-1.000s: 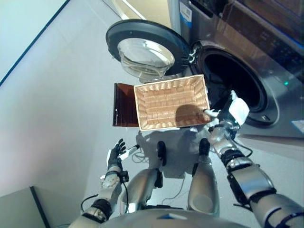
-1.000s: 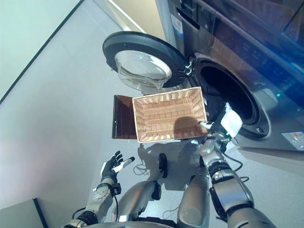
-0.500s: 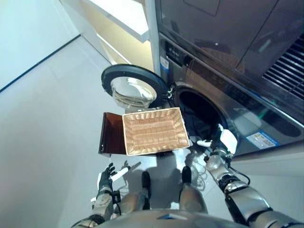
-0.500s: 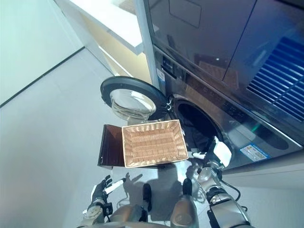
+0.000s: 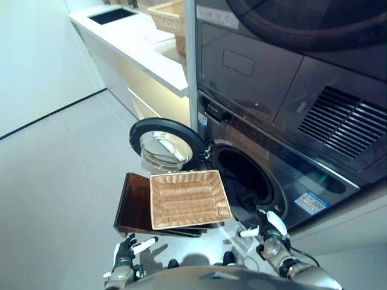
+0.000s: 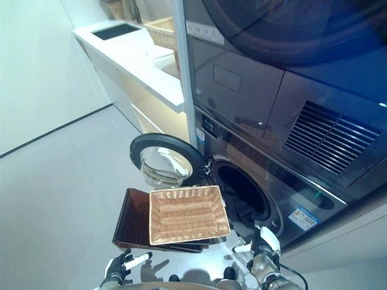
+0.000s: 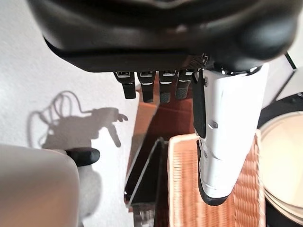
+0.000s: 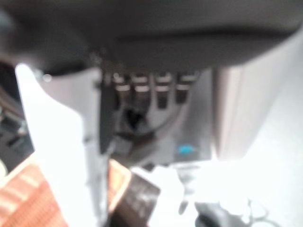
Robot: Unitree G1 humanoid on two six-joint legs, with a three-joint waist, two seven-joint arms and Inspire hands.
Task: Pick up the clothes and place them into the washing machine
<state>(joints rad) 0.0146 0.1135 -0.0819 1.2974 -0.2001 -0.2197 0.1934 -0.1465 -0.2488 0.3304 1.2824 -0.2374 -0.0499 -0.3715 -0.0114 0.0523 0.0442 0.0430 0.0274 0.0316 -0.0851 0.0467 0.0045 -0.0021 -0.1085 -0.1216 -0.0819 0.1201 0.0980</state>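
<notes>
Wicker basket (image 5: 188,198) sits empty beside the washing machine (image 5: 284,175), whose door (image 5: 164,145) hangs open; dark clothes (image 5: 247,197) seem inside the drum. Left hand (image 5: 125,249) and right hand (image 5: 266,228) are empty, fingers apart. Loading looks finished.

The washing machine (image 5: 284,181) was dark grey and glossy, its open round door (image 5: 166,145) ringed in black around clear glass, and a small green light glowed on its front. In front of it sat a tan basket (image 5: 188,198) of woven wicker with a ribbed weave, on a dark brown translucent stand (image 5: 132,205). The floor (image 5: 54,175) was pale grey, the counter (image 5: 136,42) white, and each dark hand, left (image 5: 124,252) and right (image 5: 266,232), bore a white thumb cover.
</notes>
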